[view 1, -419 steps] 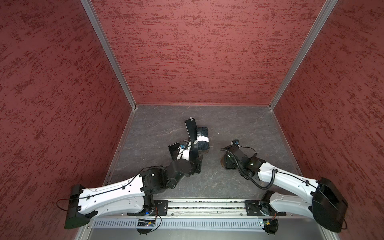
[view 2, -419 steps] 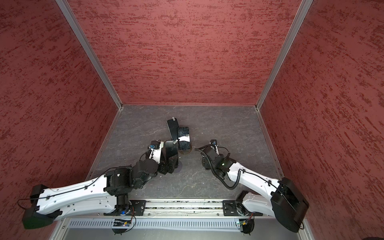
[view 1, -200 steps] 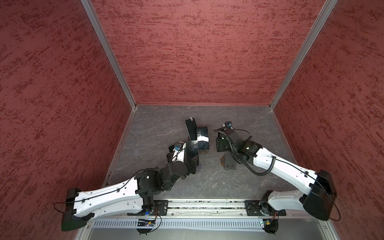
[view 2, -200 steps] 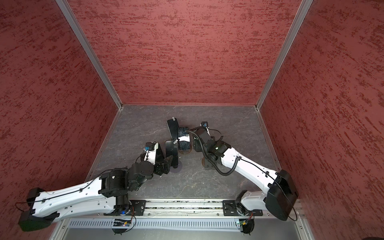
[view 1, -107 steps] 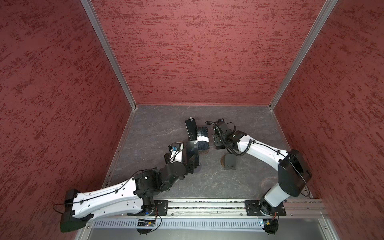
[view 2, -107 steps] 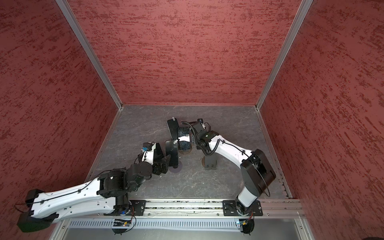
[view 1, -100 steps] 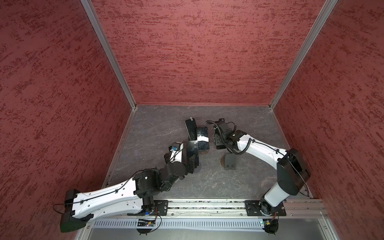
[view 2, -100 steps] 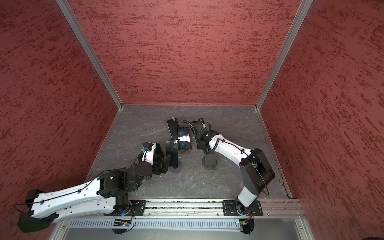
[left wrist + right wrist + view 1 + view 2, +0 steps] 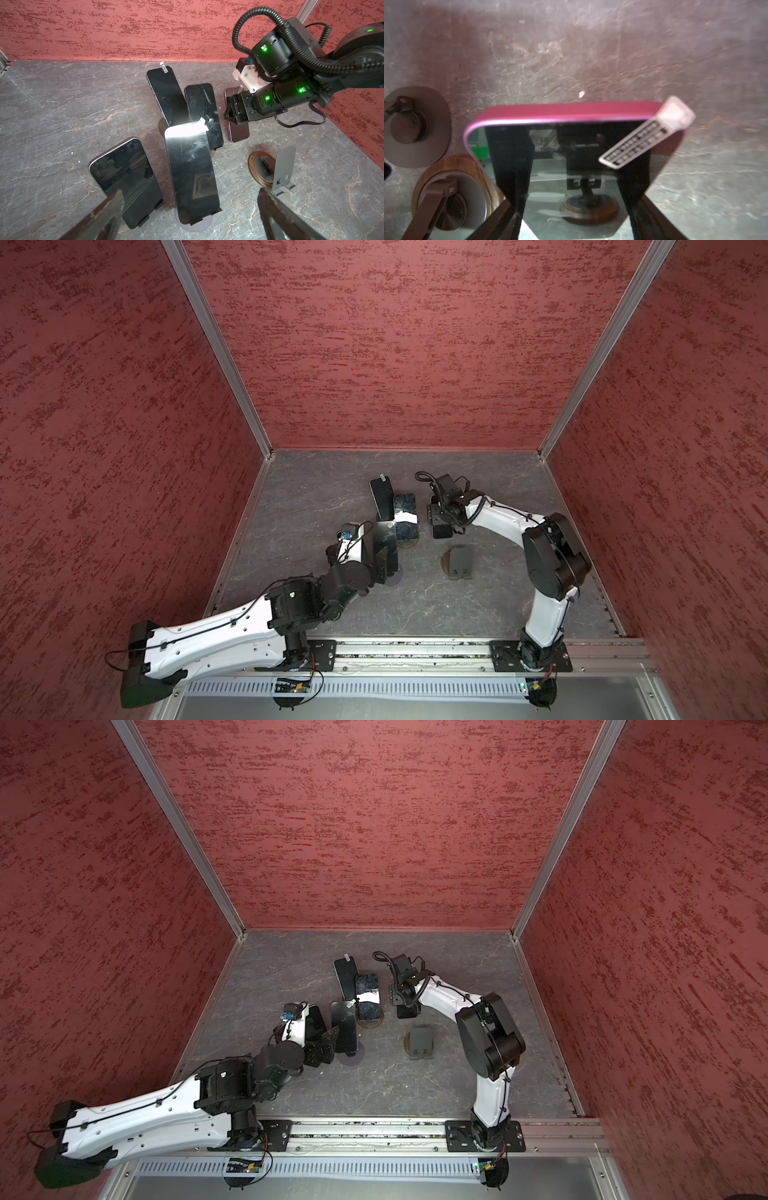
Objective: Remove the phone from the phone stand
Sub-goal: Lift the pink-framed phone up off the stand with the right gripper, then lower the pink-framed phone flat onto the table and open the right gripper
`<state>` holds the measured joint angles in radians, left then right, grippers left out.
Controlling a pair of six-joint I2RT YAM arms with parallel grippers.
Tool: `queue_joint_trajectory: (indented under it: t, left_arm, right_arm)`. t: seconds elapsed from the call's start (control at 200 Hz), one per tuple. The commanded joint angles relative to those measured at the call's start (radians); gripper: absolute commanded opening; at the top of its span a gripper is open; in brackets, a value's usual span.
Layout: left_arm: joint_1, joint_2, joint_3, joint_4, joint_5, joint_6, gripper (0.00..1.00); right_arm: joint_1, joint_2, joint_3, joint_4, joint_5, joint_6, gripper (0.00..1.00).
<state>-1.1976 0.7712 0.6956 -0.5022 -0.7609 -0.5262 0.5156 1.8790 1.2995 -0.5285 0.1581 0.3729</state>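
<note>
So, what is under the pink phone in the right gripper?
Around the pink phone, held by the right gripper, grey tabletop and two round phone-stand bases show. What lies directly beneath is covered by the phone itself.

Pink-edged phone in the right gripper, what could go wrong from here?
1. The right gripper pinches the glossy pink-edged phone by its sides only; it might slip out and hit the grey stone tabletop.
2. The scuffed black phone on a wood-based stand stands close beside that gripper; a sideways swing could topple it.
</note>
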Motion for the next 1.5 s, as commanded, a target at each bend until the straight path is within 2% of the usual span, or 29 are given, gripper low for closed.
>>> queue_joint_trajectory:
  t: [0.0, 0.917, 1.493]
  left_arm:
    - [0.008, -0.006, -0.017, -0.014, -0.005, -0.001, 1.00]
    - [0.009, -0.101, -0.061, -0.063, 0.014, -0.040, 1.00]
    - [0.009, -0.089, -0.056, -0.081, -0.002, -0.041, 1.00]
  right_arm:
    - [-0.012, 0.014, 0.038, 0.011, -0.029, 0.000, 0.52]
    - [-0.028, 0.146, 0.024, 0.038, 0.023, 0.078, 0.55]
    - [-0.026, 0.134, -0.020, 0.038, -0.017, 0.030, 0.67]
